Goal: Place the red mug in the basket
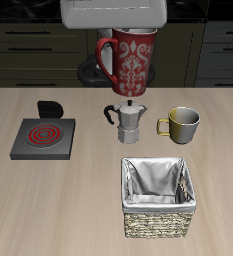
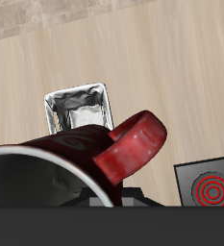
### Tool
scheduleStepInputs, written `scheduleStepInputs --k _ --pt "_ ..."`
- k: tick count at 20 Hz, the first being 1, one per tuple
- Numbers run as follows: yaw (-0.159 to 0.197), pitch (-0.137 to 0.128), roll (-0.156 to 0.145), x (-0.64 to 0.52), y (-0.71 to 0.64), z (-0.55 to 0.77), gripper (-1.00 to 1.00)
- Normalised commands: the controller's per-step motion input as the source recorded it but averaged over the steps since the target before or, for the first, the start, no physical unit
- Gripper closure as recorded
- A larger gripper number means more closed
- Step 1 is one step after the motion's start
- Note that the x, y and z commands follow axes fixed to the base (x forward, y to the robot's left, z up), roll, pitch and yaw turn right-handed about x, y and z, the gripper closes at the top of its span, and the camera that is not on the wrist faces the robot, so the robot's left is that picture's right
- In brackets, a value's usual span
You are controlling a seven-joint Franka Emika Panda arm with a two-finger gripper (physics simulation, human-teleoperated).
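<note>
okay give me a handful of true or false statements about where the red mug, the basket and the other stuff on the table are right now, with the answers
1. The red mug is lifted above the table by the gripper. True.
2. The red mug already sits inside the basket. False: the basket holds only its cloth lining, and the mug is up in the air, farther back.
3. The moka pot stands beside the olive-yellow mug. True.
4. The basket is farther from the table's front edge than the moka pot. False: the basket is nearer the front edge.
5. The stove burner has the moka pot on it. False: nothing stands on the burner; the pot is on the table beside it.
</note>
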Motion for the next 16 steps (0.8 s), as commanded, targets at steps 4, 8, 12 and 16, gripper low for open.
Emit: scheduleStepInputs --k 4,8,12,16 --pt "0.003 -0.015 -0.077 0.15 0.13 0.06 1.00" --pt "-0.041 0.012 -0.040 0.13 0.10 0.06 1.00" --pt "-0.051 0.028 -0.036 0.08 0.12 -0.08 1.00" --pt "-0.022 0.018 0.009 -0.06 0.38 -0.13 1.00"
